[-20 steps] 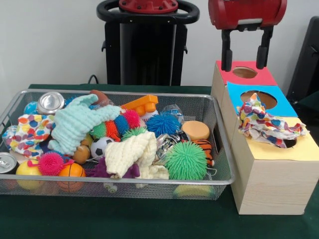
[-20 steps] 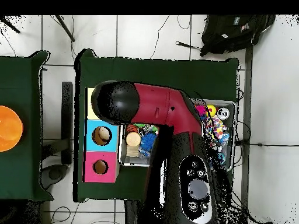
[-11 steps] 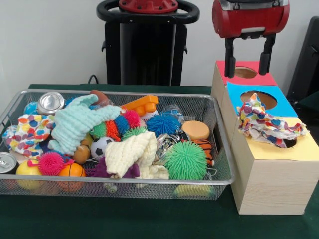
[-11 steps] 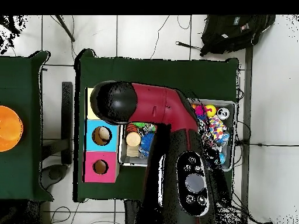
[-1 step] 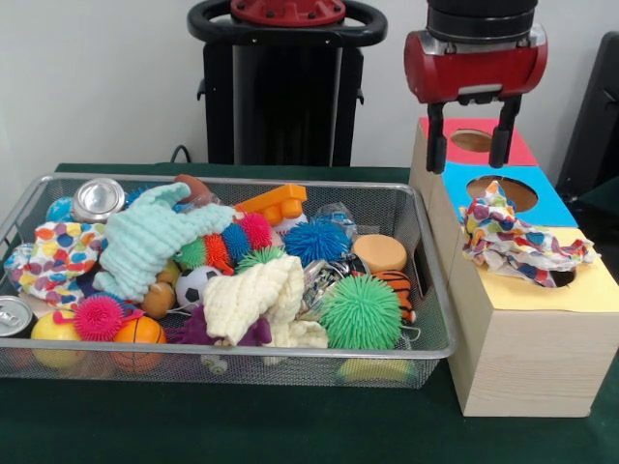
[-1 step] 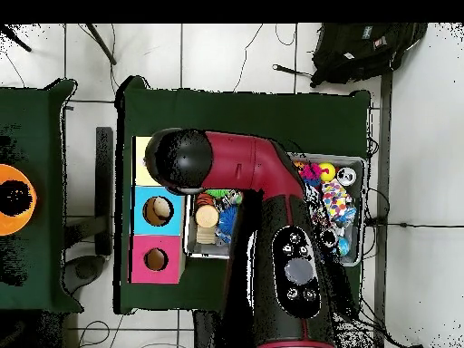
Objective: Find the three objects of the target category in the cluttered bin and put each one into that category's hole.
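The claw (image 5: 469,145) hangs in the air with its two fingers (image 5: 435,150) spread apart and nothing between them. Right under it is the wooden box (image 5: 527,358) with three holes. The red hole (image 5: 472,141) shows between the fingers, and the blue hole (image 5: 503,191) is just below them. Lower down, a spotted cloth (image 5: 517,242) lies on the yellow hole (image 5: 563,277), half in and half out. To the left of the claw, lower down, sits the wire bin (image 5: 426,280) on the green table (image 5: 290,425). It is full of spiky balls, cans and cloths. A cream cloth (image 5: 253,298) lies near the middle, with a mint cloth (image 5: 145,242) further left.
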You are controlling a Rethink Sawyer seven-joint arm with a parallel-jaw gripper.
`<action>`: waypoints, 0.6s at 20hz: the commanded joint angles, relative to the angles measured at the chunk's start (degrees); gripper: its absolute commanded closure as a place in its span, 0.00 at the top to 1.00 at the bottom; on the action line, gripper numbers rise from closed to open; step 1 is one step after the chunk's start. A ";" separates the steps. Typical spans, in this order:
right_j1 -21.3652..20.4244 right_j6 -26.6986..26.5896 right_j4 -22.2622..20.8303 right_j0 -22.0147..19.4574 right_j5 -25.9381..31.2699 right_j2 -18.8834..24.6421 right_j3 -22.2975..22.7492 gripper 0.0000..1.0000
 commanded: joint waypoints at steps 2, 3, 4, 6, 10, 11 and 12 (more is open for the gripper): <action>3.14 -2.66 -2.57 -2.65 -1.82 5.76 -1.14 1.00; 3.11 -2.61 -2.65 -2.75 -1.87 5.89 -1.02 1.00; 2.96 -2.46 -2.70 -2.75 -1.77 5.93 -0.98 1.00; 2.71 -2.21 -2.73 -2.78 -1.66 6.03 -0.82 1.00; 2.57 -1.56 -2.54 -2.76 -1.96 6.36 -0.28 1.00; 2.57 -1.36 -2.49 -2.73 -2.20 6.49 -0.14 1.00; 2.55 -1.18 -2.37 -2.79 -2.49 6.65 0.18 1.00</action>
